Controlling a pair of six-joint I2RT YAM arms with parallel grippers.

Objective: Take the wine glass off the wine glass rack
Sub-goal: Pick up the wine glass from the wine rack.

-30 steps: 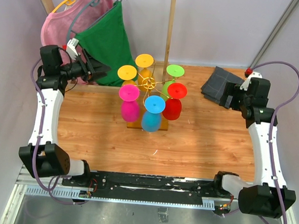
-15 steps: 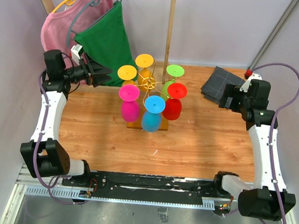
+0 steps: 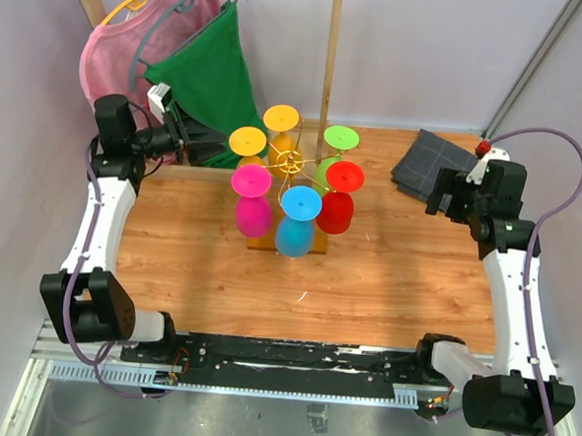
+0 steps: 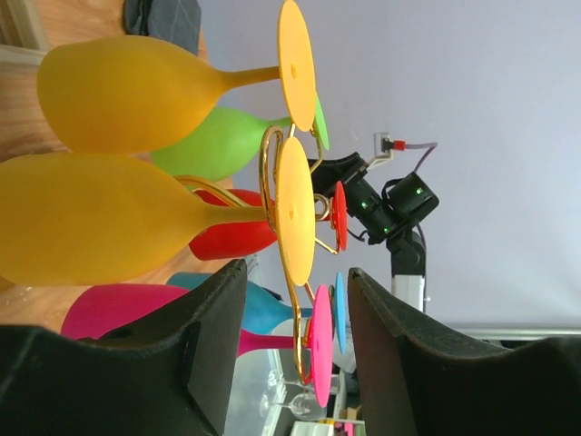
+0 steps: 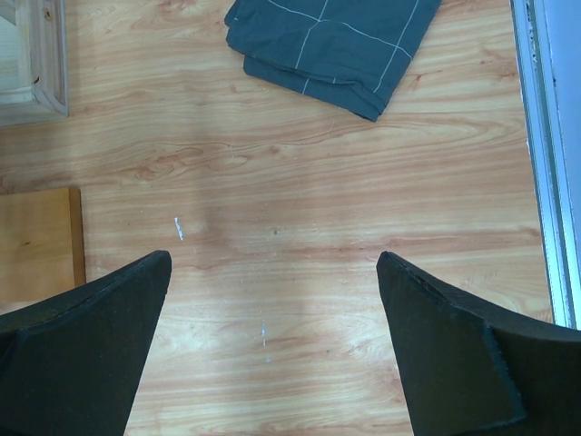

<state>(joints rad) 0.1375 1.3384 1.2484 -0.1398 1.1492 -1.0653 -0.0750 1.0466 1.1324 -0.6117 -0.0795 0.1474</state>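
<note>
The gold wire wine glass rack (image 3: 287,163) stands on its wooden base mid-table with several coloured wine glasses hanging bowl-down. The yellow wine glass (image 3: 247,141) hangs on the rack's left side, nearest my left gripper (image 3: 217,139). In the left wrist view its foot (image 4: 295,222) and bowl (image 4: 100,218) lie just beyond my left gripper (image 4: 297,272), which is open with nothing between the fingers. The pink glass (image 4: 320,345) shows farther off through the gap. My right gripper (image 5: 272,263) hangs open over bare wood, far right of the rack (image 3: 436,194).
A wooden clothes frame (image 3: 332,53) stands at the back, with pink and green garments (image 3: 206,70) on hangers just behind my left gripper. A folded dark cloth (image 3: 428,162) lies at the back right, below my right wrist (image 5: 331,45).
My left gripper has moved back and to the right, closer to the yellow glass, and its jaws have narrowed. The right arm has barely moved.
</note>
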